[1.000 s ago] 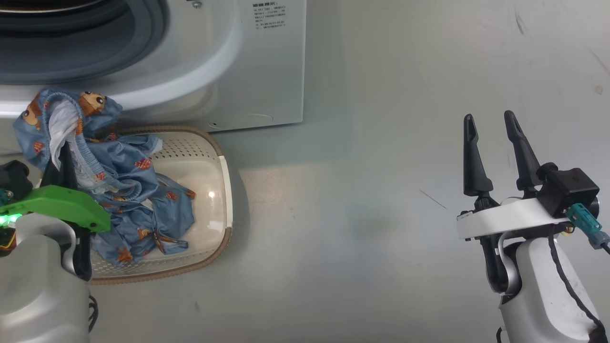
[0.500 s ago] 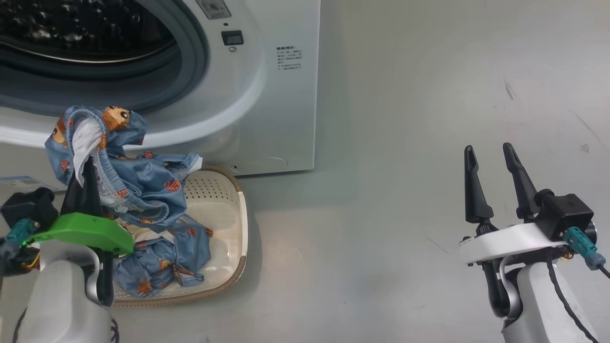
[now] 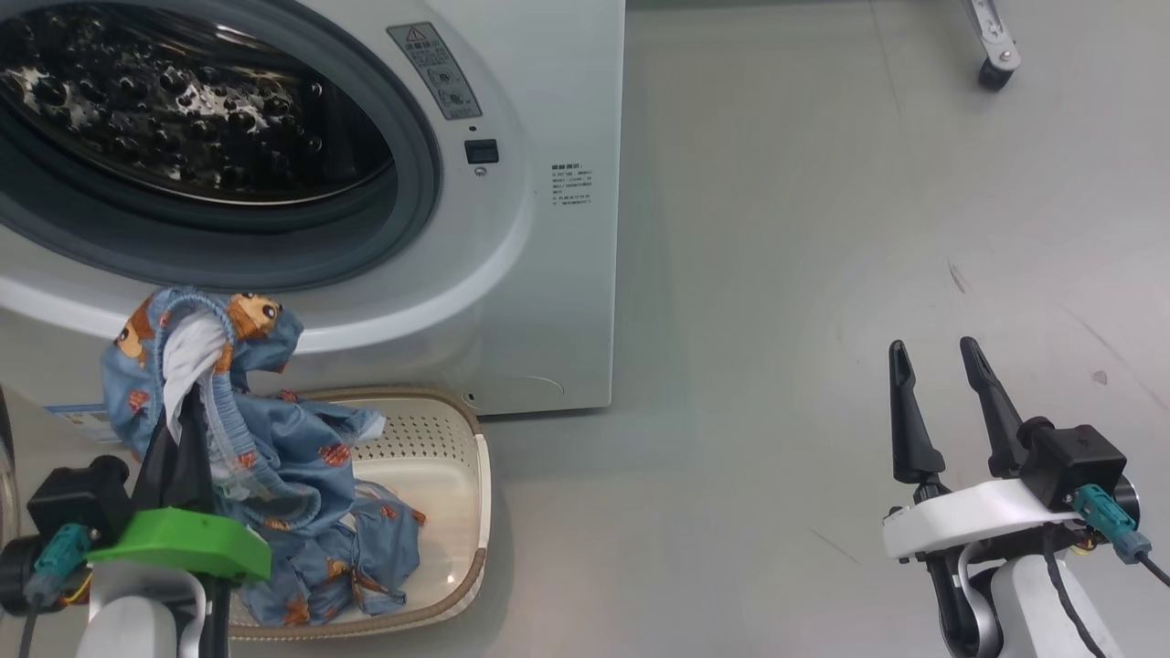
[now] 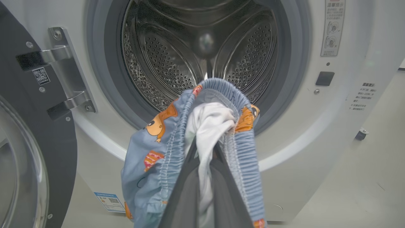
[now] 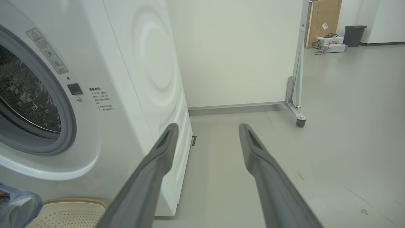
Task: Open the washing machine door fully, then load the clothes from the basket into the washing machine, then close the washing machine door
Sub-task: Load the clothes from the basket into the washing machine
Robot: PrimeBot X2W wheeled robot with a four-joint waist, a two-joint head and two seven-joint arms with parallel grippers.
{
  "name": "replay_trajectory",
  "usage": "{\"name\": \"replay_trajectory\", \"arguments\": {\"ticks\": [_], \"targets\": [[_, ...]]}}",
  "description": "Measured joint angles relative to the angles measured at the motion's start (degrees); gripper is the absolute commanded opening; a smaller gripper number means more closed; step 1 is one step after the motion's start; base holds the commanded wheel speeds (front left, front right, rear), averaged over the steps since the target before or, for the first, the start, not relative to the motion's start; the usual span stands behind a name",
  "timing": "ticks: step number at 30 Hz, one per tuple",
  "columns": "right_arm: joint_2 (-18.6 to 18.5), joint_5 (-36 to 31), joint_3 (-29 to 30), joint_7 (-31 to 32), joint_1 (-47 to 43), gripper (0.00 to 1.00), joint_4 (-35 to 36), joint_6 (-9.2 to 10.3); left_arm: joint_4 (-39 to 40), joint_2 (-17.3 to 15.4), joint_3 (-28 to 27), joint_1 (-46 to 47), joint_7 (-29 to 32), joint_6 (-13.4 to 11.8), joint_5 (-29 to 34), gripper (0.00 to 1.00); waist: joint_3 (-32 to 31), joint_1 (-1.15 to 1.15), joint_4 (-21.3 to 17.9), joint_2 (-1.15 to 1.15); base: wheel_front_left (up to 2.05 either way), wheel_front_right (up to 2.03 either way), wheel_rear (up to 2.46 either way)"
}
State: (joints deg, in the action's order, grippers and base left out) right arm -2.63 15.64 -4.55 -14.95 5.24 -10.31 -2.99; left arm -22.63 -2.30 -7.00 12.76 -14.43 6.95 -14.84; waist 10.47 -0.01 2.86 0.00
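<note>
We're into the loading step! In the left wrist view the washing machine door (image 4: pixel 60 152) stands swung aside at nine o'clock, its metal hinge (image 4: pixel 68 72) in plain sight, and the drum (image 4: pixel 177 50) gapes at twelve. Down at eight o'clock in the head view, the left claw (image 3: pixel 186 422) is clamped tight on the clothes (image 3: pixel 274 439). It holds the pinched bunch up in front of the washing machine (image 3: pixel 548 274), just below the lip of the opening. The rest of the fabric trails down into the basket (image 3: pixel 439 434), which sits on the floor (image 3: pixel 731 457) right against the machine's front at seven o'clock. The right claw (image 3: pixel 933 347) hangs idle at four o'clock, jaws spread wide, nothing in them, well apart from the action.

What's next, by my reckoning? A lift and a push toward eleven o'clock. The bundle has to clear the grey gasket (image 3: pixel 416 210) and go deep into the drum before any release. The trailing tail must also come clear of the basket rim, or it could drape over the lip and foul the door later.

The clothes themselves are light blue, soft and crumpled, with orange cartoon prints. A gathered elastic hem arches over the top of the grip, and white lining shows inside the fold. Limp stuff, so expect it to sag and drag.
</note>
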Motion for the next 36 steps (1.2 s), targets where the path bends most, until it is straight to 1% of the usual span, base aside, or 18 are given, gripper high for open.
{"name": "replay_trajectory", "arguments": {"ticks": [3, 10, 17, 32, 36], "targets": [[0.1, 0.0, 0.0, 0.0, -0.8, 1.00, 0.0, -0.42, 1.5, 0.1, 0.0, -2.8, 0.0, 0.0, 0.0, 0.00, -1.8, 0.00, 0.1, 0.00, 0.00, 0.00, 0.00], [0.1, 0.0, -0.3, 0.0, -3.0, 1.00, 0.1, -0.44, 4.2, 0.1, 0.4, -8.6, 0.0, 0.2, 0.4, 0.00, -5.4, 0.00, -0.1, 0.00, 0.00, 0.00, 0.00], [0.2, 0.1, -0.4, 0.0, -5.1, 1.00, 0.3, -0.44, 6.4, 0.1, 0.9, -12.8, 0.0, 0.2, 0.4, 0.00, -7.9, 0.00, -0.9, 0.00, 0.00, 0.00, 0.00], [0.3, 0.1, -0.6, 0.0, -6.1, 1.00, 2.0, -0.42, 10.1, 0.1, 1.6, -15.5, 0.0, 0.2, -0.3, 0.00, -7.8, 0.00, -1.5, 0.00, 0.00, 0.00, 0.00], [0.3, 0.5, -1.2, 0.0, -6.3, 1.00, 2.6, -0.42, 10.8, 0.1, 2.2, -15.2, 0.0, 0.2, -1.9, 0.00, -6.8, 0.00, -1.5, 0.00, 0.00, 0.00, 0.00]]}}
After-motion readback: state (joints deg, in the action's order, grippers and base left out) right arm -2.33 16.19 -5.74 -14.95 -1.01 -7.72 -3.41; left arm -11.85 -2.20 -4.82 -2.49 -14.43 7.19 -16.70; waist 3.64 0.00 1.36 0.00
